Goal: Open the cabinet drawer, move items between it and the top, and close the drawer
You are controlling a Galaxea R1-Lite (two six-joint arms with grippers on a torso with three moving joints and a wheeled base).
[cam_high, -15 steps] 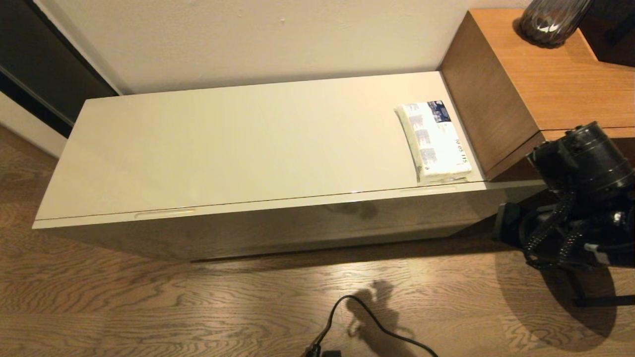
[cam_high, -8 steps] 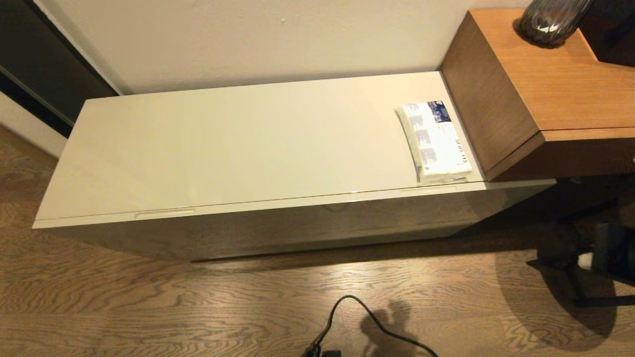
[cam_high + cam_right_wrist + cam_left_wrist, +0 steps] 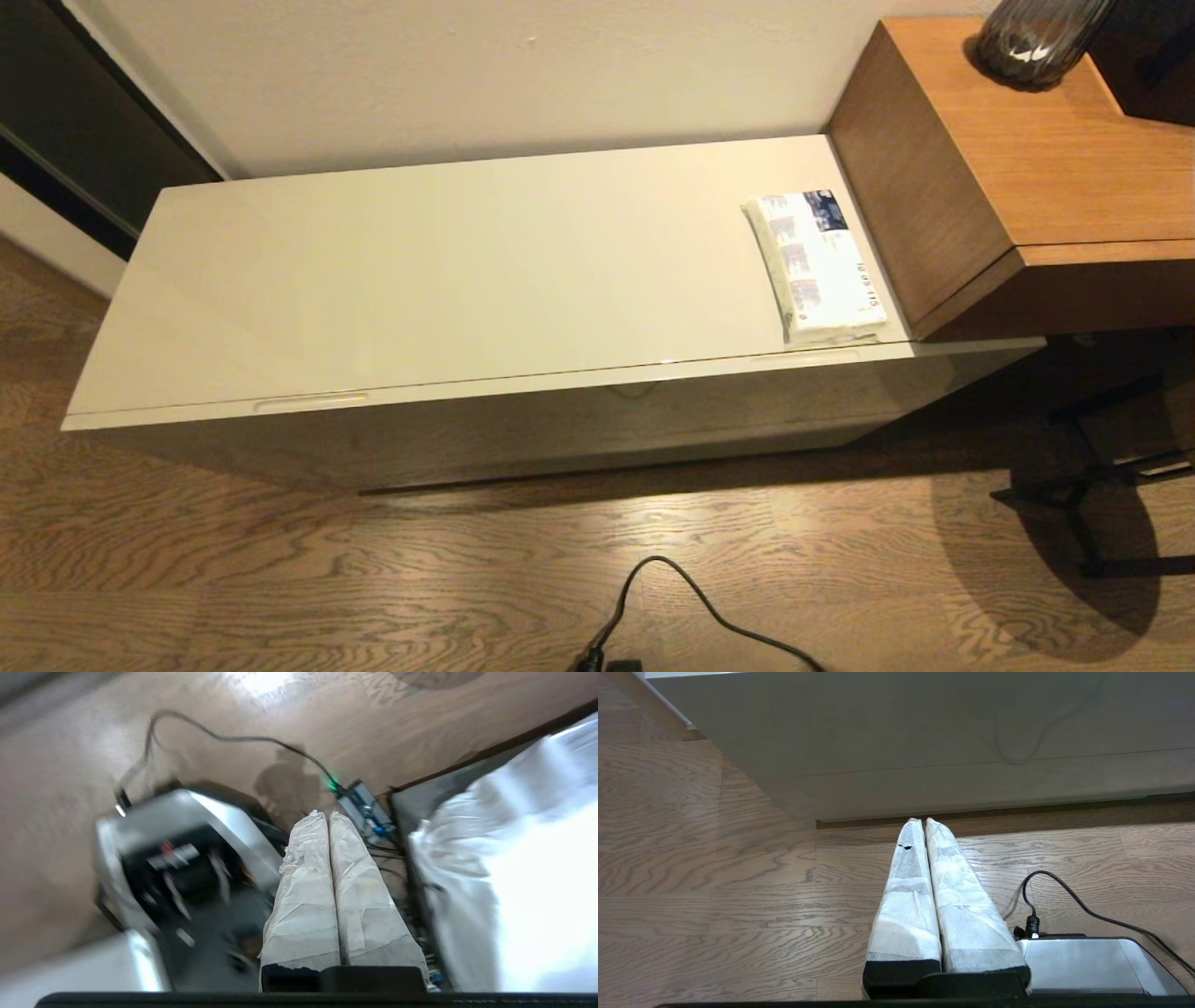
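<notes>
On the cabinet top (image 3: 448, 271), at its right end, a tissue pack (image 3: 817, 266) is laid; the drawer (image 3: 523, 425) is closed. Both the left gripper (image 3: 923, 821) and right gripper (image 3: 327, 813) are closed on nothing.

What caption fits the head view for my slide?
Drawer shut, tissue pack at the right end of the cabinet top, no arms in view.

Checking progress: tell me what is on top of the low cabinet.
Only the tissue pack lies on the top, at its right end beside the wooden unit. The cabinet drawer is shut, so its contents are hidden.
</notes>
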